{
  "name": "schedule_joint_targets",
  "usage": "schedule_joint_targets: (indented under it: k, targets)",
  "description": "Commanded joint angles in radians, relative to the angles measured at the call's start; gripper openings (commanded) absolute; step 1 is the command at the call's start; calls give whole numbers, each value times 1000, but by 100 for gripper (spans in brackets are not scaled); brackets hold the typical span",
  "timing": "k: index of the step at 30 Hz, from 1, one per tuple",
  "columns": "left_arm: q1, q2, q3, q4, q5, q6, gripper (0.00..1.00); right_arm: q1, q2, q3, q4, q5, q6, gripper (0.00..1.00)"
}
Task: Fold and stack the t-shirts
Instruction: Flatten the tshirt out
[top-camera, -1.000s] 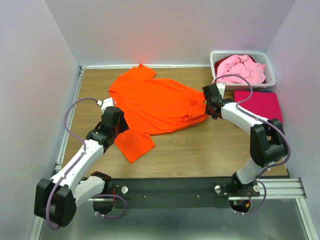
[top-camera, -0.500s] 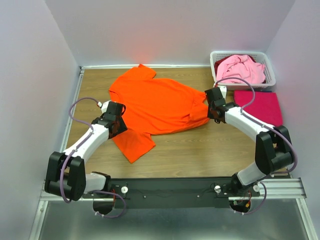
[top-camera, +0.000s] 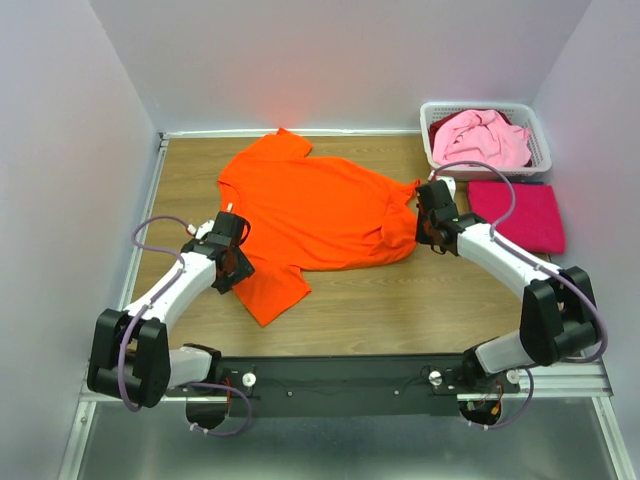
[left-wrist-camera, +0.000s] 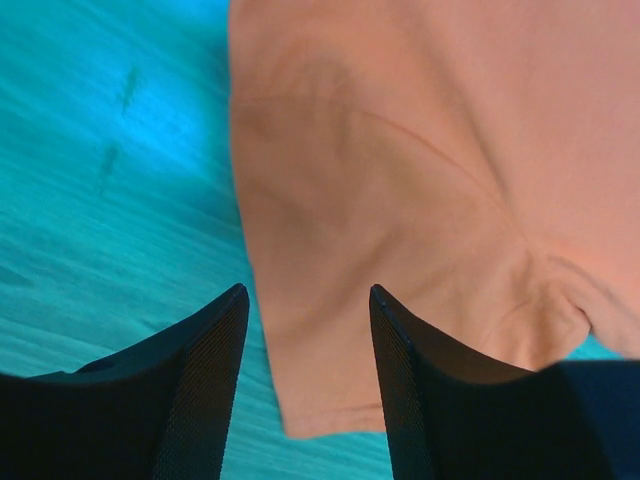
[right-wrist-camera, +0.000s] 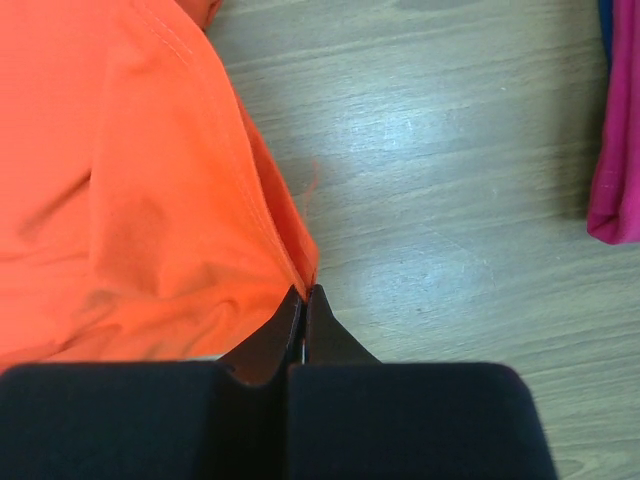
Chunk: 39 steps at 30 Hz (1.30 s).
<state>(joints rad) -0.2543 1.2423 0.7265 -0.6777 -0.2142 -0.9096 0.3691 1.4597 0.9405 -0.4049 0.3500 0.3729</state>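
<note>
Your orange t-shirt (top-camera: 310, 215) lies spread out on the worktop (top-camera: 400, 300). Your right gripper (right-wrist-camera: 303, 292) is pinched closed on that shirt's right edge. Your left gripper (left-wrist-camera: 307, 295) stands open over its near-left sleeve, straddling the sleeve's edge. Just right of the orange shirt lies the folded magenta t-shirt (top-camera: 515, 213), and behind that, the pink t-shirt (top-camera: 482, 138) sits crumpled in the white basket (top-camera: 480, 104).

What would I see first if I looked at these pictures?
The bright orange t-shirt, spread out in the middle of the table. The right gripper pinches its right edge, and the open left gripper hangs over its near-left sleeve. A pale pink shirt fills the white basket, far right.
</note>
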Motion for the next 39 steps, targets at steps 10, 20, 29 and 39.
schedule_joint_targets:
  k: [10,20,29,39]
  targets:
    - [7,48,-61,-19,138,-98,53,1,-50,-26,37,-57,3,1]
    - [7,158,-49,-20,121,-138,48,-1,-74,-34,48,-68,3,1]
    - [6,166,-84,18,122,-178,33,-1,-70,-45,66,-92,4,1]
    - [7,112,-49,-20,87,-186,0,-1,-71,-45,66,-71,3,1]
